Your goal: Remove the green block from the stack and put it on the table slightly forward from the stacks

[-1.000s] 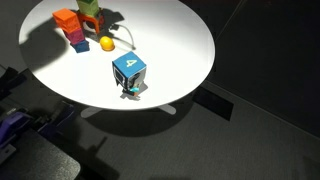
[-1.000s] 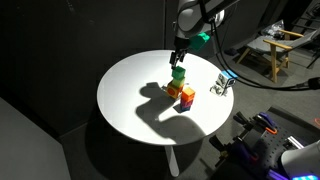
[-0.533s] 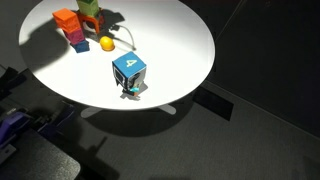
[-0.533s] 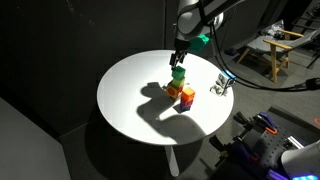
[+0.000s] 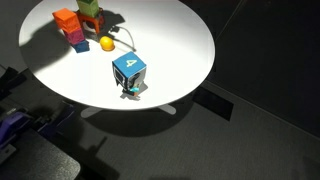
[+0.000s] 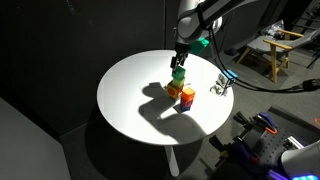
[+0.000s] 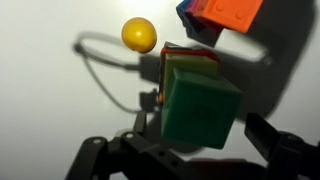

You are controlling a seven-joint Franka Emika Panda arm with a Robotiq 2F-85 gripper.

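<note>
The green block [image 7: 200, 110] tops the stack with a light yellow-green block [image 7: 188, 54] under it; it also shows in both exterior views [image 5: 90, 6] [image 6: 178, 73]. My gripper [image 7: 205, 122] is open and straddles the green block, one finger on each side, with a gap on the right side. In an exterior view the gripper [image 6: 180, 63] hangs right over the stack [image 6: 176, 88]. The other column, topped by an orange block [image 5: 65, 17] [image 7: 232, 12], stands beside it on the white table [image 5: 175, 40].
A small yellow-orange ball [image 5: 106, 43] [image 7: 139, 34] lies next to the stacks, with a thin white cable loop [image 7: 100, 62] near it. A large blue cube marked 4 [image 5: 129, 72] [image 6: 222, 85] stands near the table's edge. A chair [image 6: 275, 45] stands off the table.
</note>
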